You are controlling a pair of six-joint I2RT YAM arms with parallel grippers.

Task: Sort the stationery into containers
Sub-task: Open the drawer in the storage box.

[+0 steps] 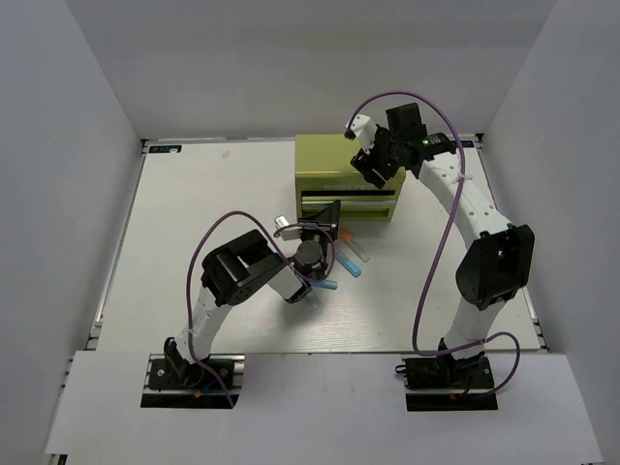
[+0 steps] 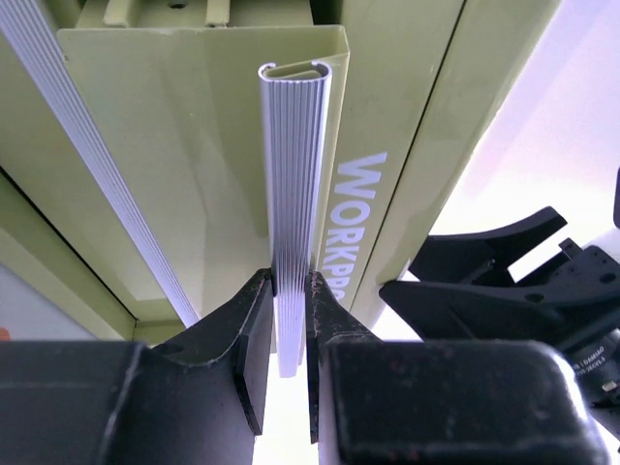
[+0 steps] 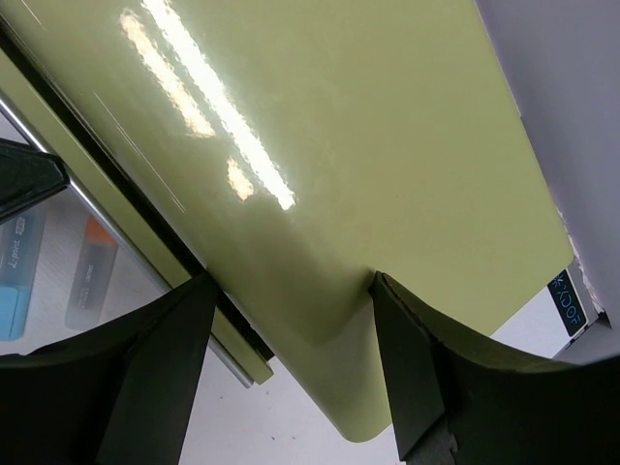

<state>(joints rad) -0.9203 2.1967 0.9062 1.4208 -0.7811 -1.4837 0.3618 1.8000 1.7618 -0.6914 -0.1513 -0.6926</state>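
Observation:
The olive-green metal box (image 1: 334,160) stands at the back middle of the table, its two front drawers facing me. My left gripper (image 1: 327,219) is shut on the ribbed silver handle (image 2: 294,194) of a drawer (image 2: 184,145), seen close in the left wrist view, where the jaws (image 2: 291,295) pinch it. My right gripper (image 1: 372,169) is open and rests on the box top (image 3: 387,145) near its right front corner, fingers (image 3: 417,368) spread. Sticks lie in front of the box: one with an orange end (image 1: 346,237), and two blue ones (image 1: 356,262).
White walls enclose the table on the left, back and right. The left arm's elbow (image 1: 237,266) sits over the table's left part. A purple cable (image 1: 426,262) loops off the right arm. Two sticks (image 3: 87,276) show left of the box in the right wrist view.

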